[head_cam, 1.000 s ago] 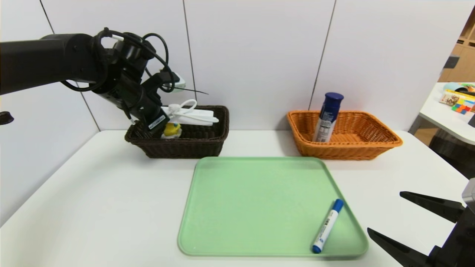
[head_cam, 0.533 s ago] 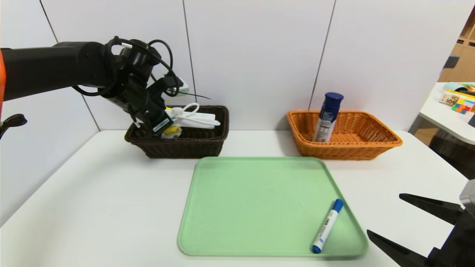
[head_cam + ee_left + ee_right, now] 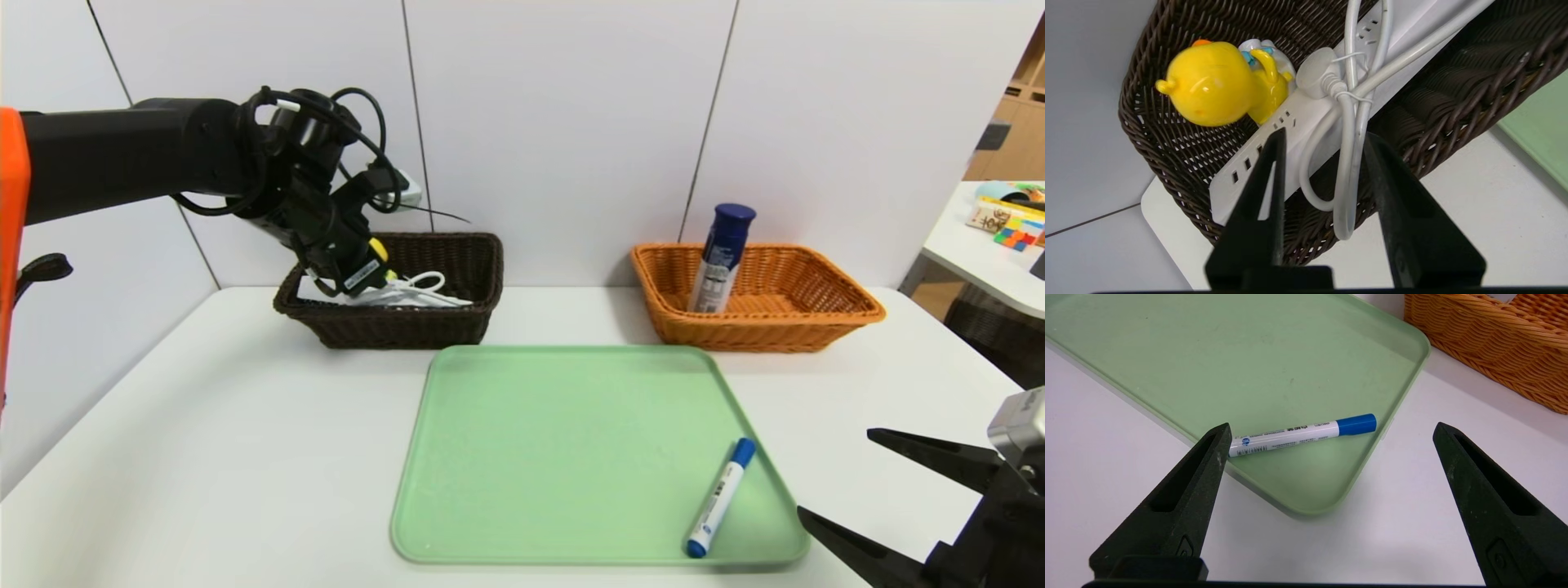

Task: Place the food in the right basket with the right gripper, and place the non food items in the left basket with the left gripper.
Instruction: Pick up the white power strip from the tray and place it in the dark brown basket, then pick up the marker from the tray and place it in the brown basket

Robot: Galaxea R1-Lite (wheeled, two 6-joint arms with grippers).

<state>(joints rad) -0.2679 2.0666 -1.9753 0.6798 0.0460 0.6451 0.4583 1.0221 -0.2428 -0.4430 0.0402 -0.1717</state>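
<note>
The white marker with the blue cap (image 3: 721,497) is the last item out of place. It lies flat in the near right corner of the green tray (image 3: 522,425), its blue cap toward the far right and its white tail toward the near edge, so its long axis runs near to far with a slight lean to the right. In the right wrist view the marker (image 3: 1302,434) sits just beyond the fingertips.

It is a non-food item, so it belongs to the left pincer (image 3: 1323,139), yet that pincer is well apart from it, at the dark brown left basket (image 3: 392,314) on the far left. The coming move likely turns on this: the left arm must cross the whole tray toward the near right and set its fingers across the marker's axis. The left pincer is part-open and grasps nothing; its fingers stand apart over the white power strip (image 3: 1306,114) and looped cord, which lie in the basket beside the yellow duck toy (image 3: 1216,83).

The right pincer (image 3: 841,482) is far nearer the marker, parked at the near right of the tabletop (image 3: 204,425) with its fingers spread wide and empty. The blue-capped can (image 3: 720,257) already stands in the orange right basket (image 3: 816,318).
</note>
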